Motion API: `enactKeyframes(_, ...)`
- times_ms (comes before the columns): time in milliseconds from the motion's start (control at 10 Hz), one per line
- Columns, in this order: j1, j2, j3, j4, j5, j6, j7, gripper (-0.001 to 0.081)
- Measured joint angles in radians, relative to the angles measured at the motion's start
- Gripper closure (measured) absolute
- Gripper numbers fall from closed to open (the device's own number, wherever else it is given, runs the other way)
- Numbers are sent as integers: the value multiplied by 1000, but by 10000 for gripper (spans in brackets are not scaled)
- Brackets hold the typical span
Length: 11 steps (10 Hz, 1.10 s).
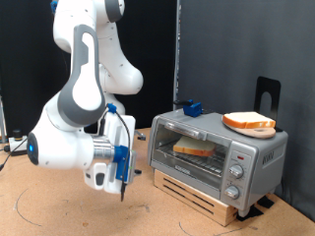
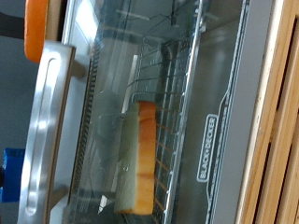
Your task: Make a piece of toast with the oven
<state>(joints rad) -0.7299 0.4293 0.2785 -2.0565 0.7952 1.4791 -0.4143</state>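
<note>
Low at the exterior view's centre-left, the gripper (image 1: 122, 189) hangs above the wooden desk (image 1: 59, 211); it is open. Right of it, the boxy silver toaster oven (image 1: 246, 157) stands door shut. Inside, the pale, golden-crusted bread slice (image 1: 200, 148) lies flat on the wire rack (image 2: 177, 121), broad faces horizontal, probably light, soft, best pinched by its crust

Even indoor light against a dark backdrop; the wrist view is soft, with glass reflections.
</note>
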Motion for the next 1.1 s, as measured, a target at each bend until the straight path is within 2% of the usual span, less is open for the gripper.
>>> enactKeyframes(100, 13, 34, 6, 36, 0, 5, 9, -1)
enactKeyframes(400, 56, 107, 21, 119, 23, 100, 43, -1)
enactKeyframes(600, 77, 133, 29, 142, 87, 188, 61, -1)
enactKeyframes(900, 76, 142, 27, 162, 72, 152, 59, -1)
enactKeyframes(1100, 87, 197, 30, 249, 66, 129, 74, -1)
